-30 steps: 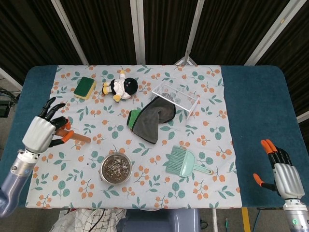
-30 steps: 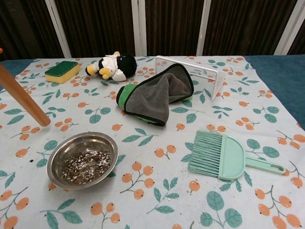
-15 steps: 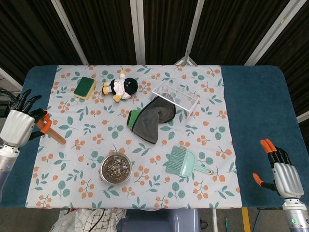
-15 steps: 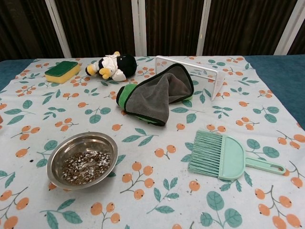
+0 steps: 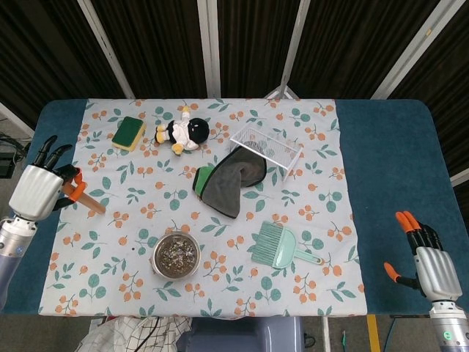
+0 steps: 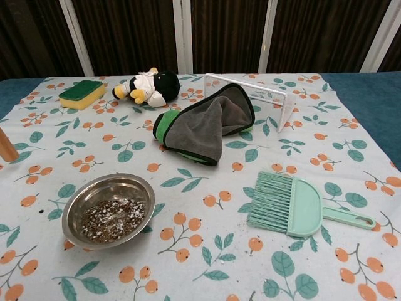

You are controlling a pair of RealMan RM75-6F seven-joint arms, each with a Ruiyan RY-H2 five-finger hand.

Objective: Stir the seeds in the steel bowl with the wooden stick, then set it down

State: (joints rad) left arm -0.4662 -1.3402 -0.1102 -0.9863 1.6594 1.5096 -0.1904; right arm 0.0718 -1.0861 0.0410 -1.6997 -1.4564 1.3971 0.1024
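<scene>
At the left edge of the floral cloth, the wooden stick shows as a plain tan rod, slanting down and to the right from the left hand. In the chest view only its blunt end is in frame, at the left border. Whether the tip touches the cloth cannot be told.

Steel bowl: round, shiny, sits near the front-left of the cloth, approx. a shallow layer of grey-white seeds inside. The stick is well apart from the bowl, to its left and further back.

Left hand: closed around the stick's upper end w/ orange-tipped digits; dark fingers stick up and back. It sits over the blue table margin, just beside the cloth edge.

Right hand: at the front-right corner of the table, off the cloth, fingers apart, holding nothing.

Clearance: bare cloth lies between stick and bowl. Mint dustpan brush lies right of the bowl, well apart. Grey-green rag drapes against a clear basket mid-table. Sponge and plush toy sit along the back.
</scene>
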